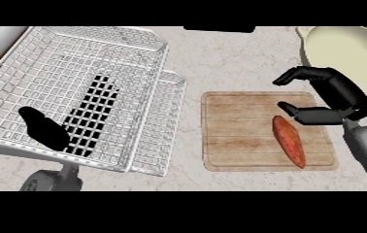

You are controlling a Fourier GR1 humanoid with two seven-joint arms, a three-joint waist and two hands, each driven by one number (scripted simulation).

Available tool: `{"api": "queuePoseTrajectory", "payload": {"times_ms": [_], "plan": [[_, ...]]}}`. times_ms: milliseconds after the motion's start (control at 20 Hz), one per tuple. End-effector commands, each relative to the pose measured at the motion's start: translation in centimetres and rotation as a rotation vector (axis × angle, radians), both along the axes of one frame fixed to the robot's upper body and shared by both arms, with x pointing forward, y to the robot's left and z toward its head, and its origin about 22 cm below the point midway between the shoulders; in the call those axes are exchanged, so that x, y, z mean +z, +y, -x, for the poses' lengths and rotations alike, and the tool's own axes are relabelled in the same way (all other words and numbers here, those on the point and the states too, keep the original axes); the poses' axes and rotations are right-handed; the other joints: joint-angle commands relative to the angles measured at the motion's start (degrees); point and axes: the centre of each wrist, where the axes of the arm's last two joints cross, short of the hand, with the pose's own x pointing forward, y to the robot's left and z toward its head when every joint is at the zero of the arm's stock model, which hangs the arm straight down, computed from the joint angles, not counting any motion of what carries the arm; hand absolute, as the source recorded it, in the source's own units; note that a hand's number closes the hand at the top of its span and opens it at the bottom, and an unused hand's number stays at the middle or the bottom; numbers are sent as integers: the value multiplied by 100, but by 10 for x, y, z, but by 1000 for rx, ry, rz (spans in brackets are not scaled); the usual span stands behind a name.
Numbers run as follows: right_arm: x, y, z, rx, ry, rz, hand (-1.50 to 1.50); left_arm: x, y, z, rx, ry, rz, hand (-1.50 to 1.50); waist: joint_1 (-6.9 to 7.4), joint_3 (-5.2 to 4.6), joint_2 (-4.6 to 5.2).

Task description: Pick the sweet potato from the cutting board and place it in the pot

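Centrally on the right half of the counter (237,57) lies a wooden cutting board (243,140), and the orange sweet potato (289,141) rests on it toward its 3 o'clock side, lengthwise from 11 to 5 o'clock. Just beside the potato's upper end hangs the right hand (331,101), fingers and thumb spread apart and gripping nothing. At 1 o'clock from the board, the pale pot (337,45) shows partly at the view's edge. A large white wire rack (86,81) fills the left side; the left hand (43,127) shows over it at 9 o'clock, whether open or closed I cannot tell. No writing is readable anywhere.
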Motion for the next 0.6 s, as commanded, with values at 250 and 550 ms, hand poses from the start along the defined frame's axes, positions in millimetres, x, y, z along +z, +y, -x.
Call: {"api": "queuePoseTrajectory", "payload": {"times_ms": [250, 550], "plan": [[5, -51, -9, 143, -135, -133, -150, 30, 51, -20, 203, -129, -286, 0, 92, 169, -23], [35, -74, -14, 261, -82, 58, -150, 30, 57, -24, 213, -121, -311, 0, 119, 137, -34]]}}
